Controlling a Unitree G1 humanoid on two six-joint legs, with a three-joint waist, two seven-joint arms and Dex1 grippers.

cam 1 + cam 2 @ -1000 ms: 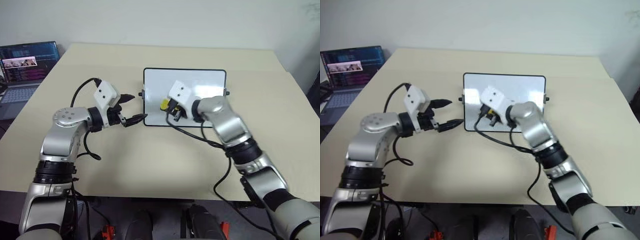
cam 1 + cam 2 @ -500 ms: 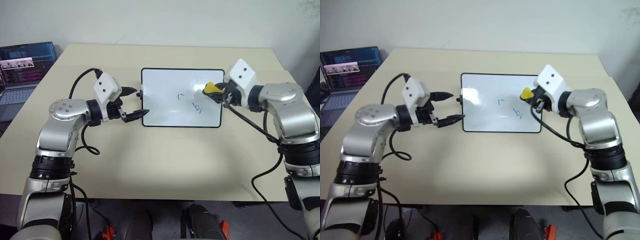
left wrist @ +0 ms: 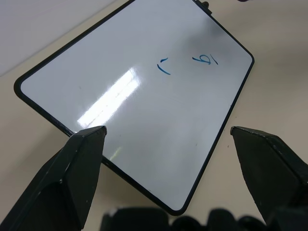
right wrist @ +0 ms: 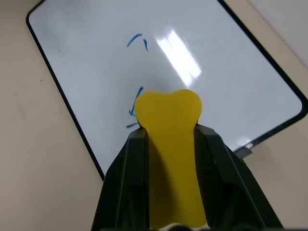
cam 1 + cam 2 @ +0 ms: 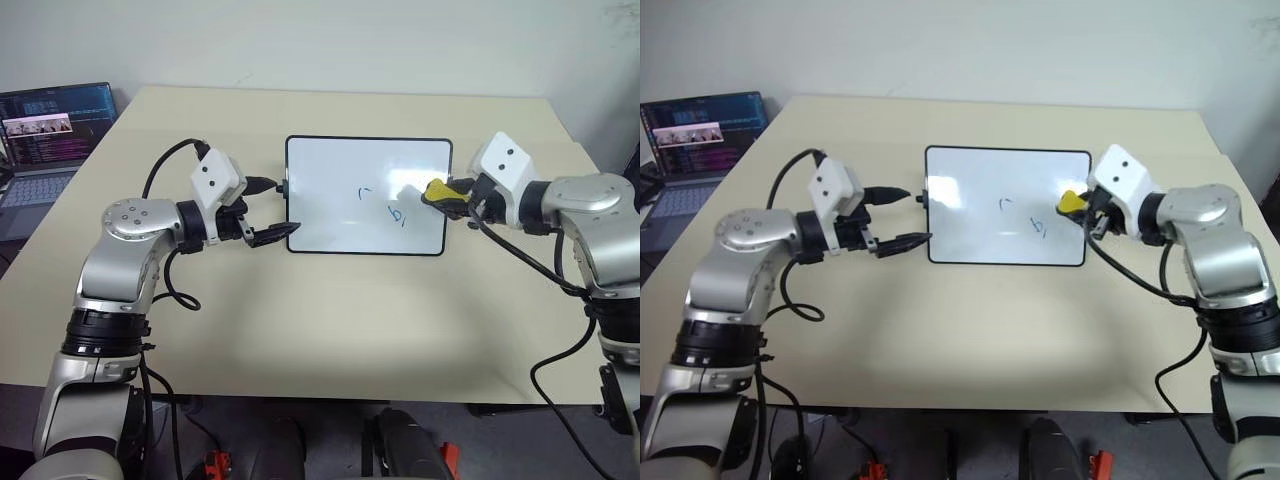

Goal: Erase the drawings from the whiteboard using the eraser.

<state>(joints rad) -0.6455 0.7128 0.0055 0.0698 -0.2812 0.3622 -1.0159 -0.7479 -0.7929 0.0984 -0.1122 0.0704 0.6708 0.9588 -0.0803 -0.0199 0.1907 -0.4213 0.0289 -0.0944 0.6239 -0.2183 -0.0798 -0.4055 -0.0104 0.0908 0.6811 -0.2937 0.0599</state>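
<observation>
Nearest, the left claw (image 5: pixel 272 210) hovers at the left edge of the whiteboard (image 5: pixel 340 160), its two black fingers spread wide; one tip lies by the small dark knob (image 5: pixel 283 186) on that side, the other at the board's near left corner. In the left wrist view the spread fingers (image 3: pixel 77 163) frame the board's glossy surface. The whiteboard lies flat in the middle of the beige tabletop (image 5: pixel 300 320).

On the right, the right claw (image 5: pixel 452 196) is pinching the eraser (image 5: pixel 437 190), its yellow end sticking out past the fingertips at the board's right edge. The drawings (image 5: pixel 384 204), a few thin blue strokes, sit right of the board's centre, just beside the eraser; from the right wrist view the eraser (image 4: pixel 169 144) covers part of them.

Farther back, at the far left, an open laptop (image 5: pixel 50 130) stands beside the tabletop with a lit screen.
</observation>
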